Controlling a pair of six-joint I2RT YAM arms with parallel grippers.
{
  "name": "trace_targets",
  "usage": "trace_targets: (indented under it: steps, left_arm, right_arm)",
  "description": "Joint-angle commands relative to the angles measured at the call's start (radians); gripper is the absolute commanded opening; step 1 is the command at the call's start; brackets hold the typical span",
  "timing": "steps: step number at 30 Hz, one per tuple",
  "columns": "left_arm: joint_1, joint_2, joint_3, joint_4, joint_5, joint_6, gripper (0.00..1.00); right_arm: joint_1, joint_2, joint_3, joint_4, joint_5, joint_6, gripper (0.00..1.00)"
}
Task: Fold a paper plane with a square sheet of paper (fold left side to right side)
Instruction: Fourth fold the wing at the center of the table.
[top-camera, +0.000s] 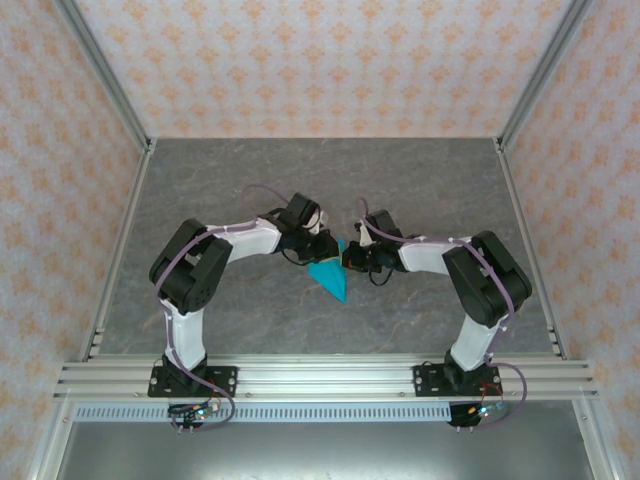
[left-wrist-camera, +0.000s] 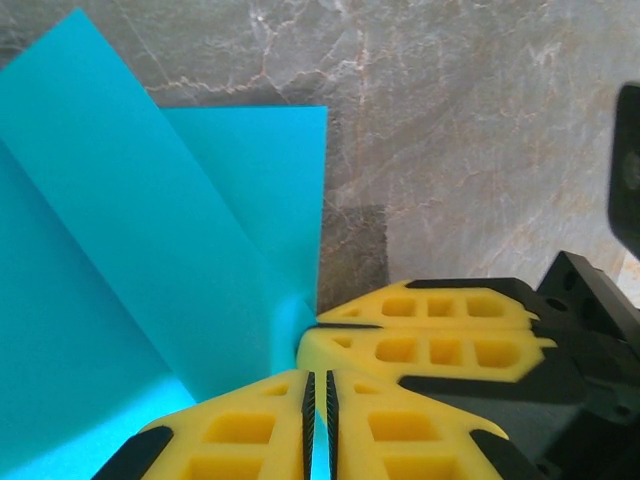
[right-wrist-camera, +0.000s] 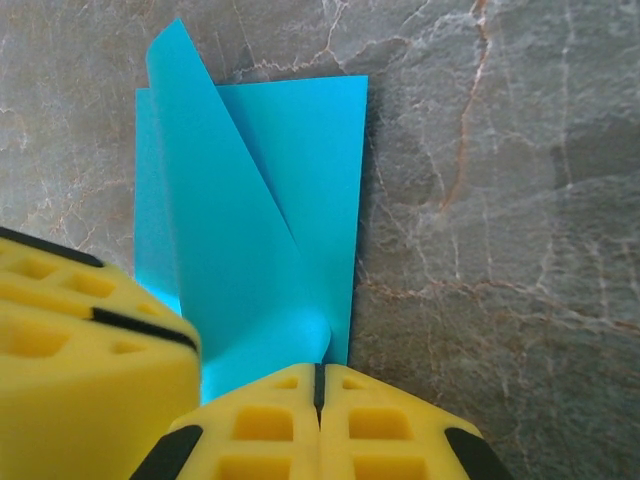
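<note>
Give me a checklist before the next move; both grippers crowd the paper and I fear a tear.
1. Grip, left gripper on paper: not yet, only part shut.
2. Grip, right gripper on paper: ok, shut.
3. Raised flap not yet pressed flat: ok.
4. Tears in paper: ok, none seen.
5. Space between the two grippers: cannot tell, they look very close.
</note>
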Motion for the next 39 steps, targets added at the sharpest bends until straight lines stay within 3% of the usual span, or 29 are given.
trace_targets:
  steps: [1, 24, 34, 39]
  left_arm:
    - [0.003, 0.022, 0.020, -0.019, -0.031, 0.007, 0.15]
    - [0.002, 0.056, -0.114, 0.007, -0.084, -0.005, 0.15]
    - [0.001, 0.060, -0.130, 0.018, -0.092, -0.007, 0.14]
    - [0.002, 0.058, -0.129, 0.016, -0.092, -0.006, 0.14]
  right_arm:
    - [0.013, 0.054, -0.006, -0.107, 0.088, -0.027, 0.01]
    - [0.016, 0.031, 0.041, -0.106, 0.046, -0.018, 0.02]
    - [0.016, -0.167, 0.093, -0.258, 0.135, -0.049, 0.19]
    - [0.025, -0.260, 0.027, -0.234, 0.015, 0.003, 0.19]
